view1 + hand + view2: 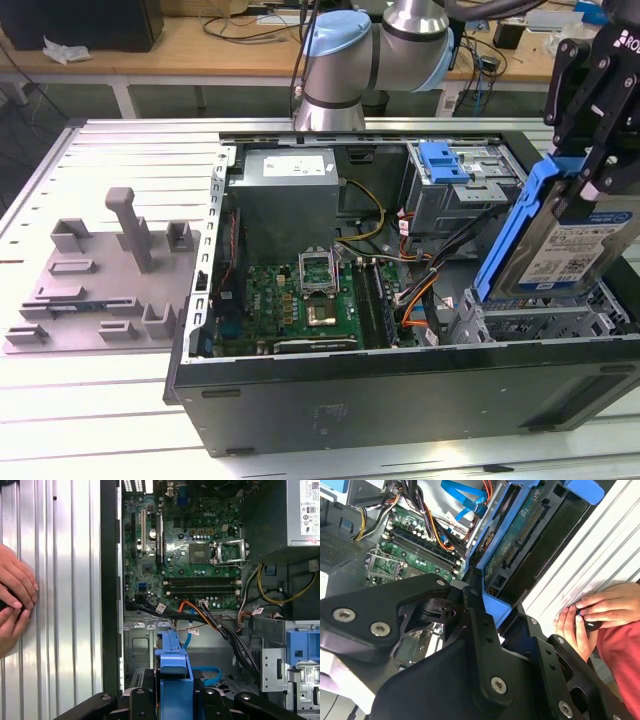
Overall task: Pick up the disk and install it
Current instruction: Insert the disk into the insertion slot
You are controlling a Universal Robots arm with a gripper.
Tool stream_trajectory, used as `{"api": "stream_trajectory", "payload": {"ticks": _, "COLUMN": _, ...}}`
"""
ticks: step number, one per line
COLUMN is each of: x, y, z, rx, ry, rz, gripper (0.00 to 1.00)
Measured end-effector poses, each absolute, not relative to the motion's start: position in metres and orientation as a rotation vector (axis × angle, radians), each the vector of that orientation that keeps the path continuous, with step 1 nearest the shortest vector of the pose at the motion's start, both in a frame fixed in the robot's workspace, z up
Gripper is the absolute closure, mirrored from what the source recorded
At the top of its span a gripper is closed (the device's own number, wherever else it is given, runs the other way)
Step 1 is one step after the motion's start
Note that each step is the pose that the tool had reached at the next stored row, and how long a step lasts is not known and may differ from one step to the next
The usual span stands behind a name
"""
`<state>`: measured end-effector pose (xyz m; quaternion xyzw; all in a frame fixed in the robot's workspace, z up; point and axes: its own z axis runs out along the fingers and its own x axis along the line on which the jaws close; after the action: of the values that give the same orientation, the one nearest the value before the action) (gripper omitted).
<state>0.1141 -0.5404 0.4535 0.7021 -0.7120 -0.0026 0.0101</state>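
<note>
Tool (585, 160) on disk (578, 250), long axis near-upright

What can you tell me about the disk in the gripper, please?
The disk is a flat silver drive with a white-and-blue label, set in a bright blue plastic frame. The gripper clamps its upper end, holding it tilted on edge over the open computer case, at the exterior view's right. Its green circuit board shows in the second wrist view.
</note>
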Motion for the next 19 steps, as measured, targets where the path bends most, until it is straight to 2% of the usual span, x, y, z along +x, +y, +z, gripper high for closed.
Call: {"api": "stream_trajectory", "payload": {"ticks": 19, "x": 0.1157, "y": -0.5404, "z": 0.4445, "rx": 2.199, "ry": -2.215, "rz": -0.008, "gripper": 0.64}}
